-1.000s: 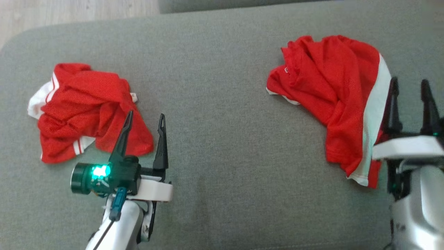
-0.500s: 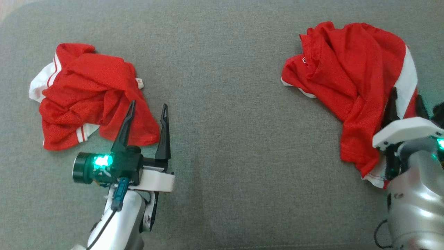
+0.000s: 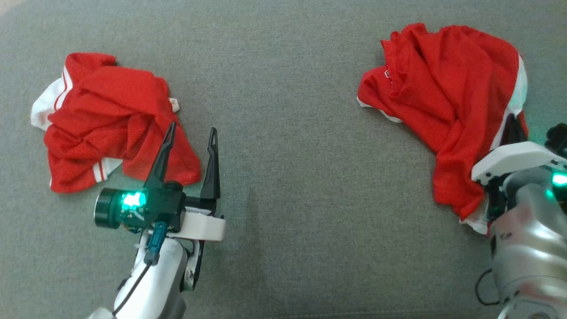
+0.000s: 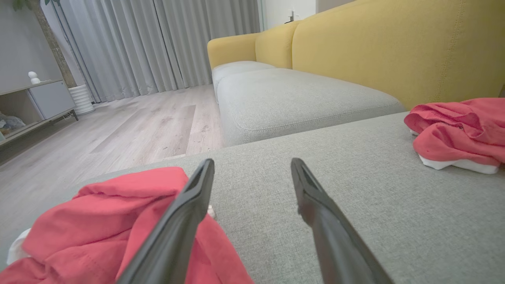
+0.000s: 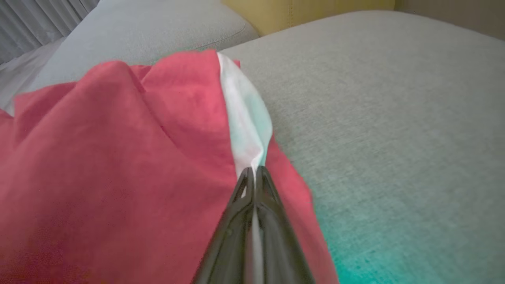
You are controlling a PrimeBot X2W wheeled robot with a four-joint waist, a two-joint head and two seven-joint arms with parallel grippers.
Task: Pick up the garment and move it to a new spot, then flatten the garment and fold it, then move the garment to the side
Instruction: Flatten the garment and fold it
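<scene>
Crumpled red garment at right of grey cushion, white stripe pinched in closed jaws of right gripper. Second red garment at left, beside left gripper, jaws spread. Beyond: yellow sofa back, wood floor, curtains. Lower hem partly hidden behind right arm.

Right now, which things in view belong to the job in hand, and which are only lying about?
Job in hand:
right garment, red with a white stripe
right gripper, shut on that stripe
grey cushion under it

Lying about:
left garment, not held, near the open left gripper
yellow sofa
curtains
</scene>
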